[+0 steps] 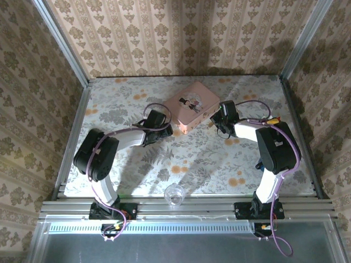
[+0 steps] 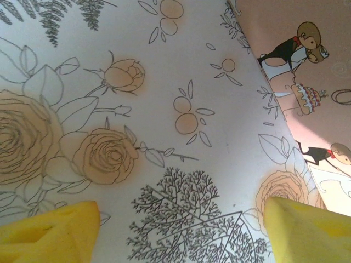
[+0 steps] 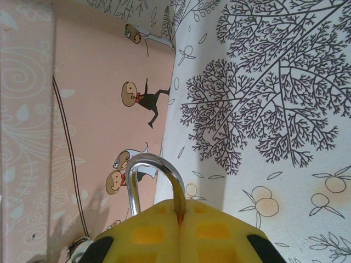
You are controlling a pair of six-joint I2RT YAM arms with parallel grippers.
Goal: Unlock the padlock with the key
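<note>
The padlock's silvery shackle [image 3: 156, 167] arches out from between the yellow fingers of my right gripper [image 3: 180, 211], which is shut on it; the lock's body is out of sight behind or below the fingers. That gripper [image 1: 219, 118] hovers at the right edge of the pink box [image 1: 192, 104]. My left gripper [image 1: 171, 127] sits just off the box's near-left corner. It [image 2: 184, 230] is open, its yellow fingertips [image 2: 55, 230] wide apart over the flowered tablecloth with nothing between them. The key is out of view.
The pink box [image 2: 274, 22] with cartoon figures lies at the back middle of the table, its edge [image 3: 98, 66] close to both grippers. A small clear glass [image 1: 174, 195] stands at the near edge between the arm bases. Metal frame rails border the table.
</note>
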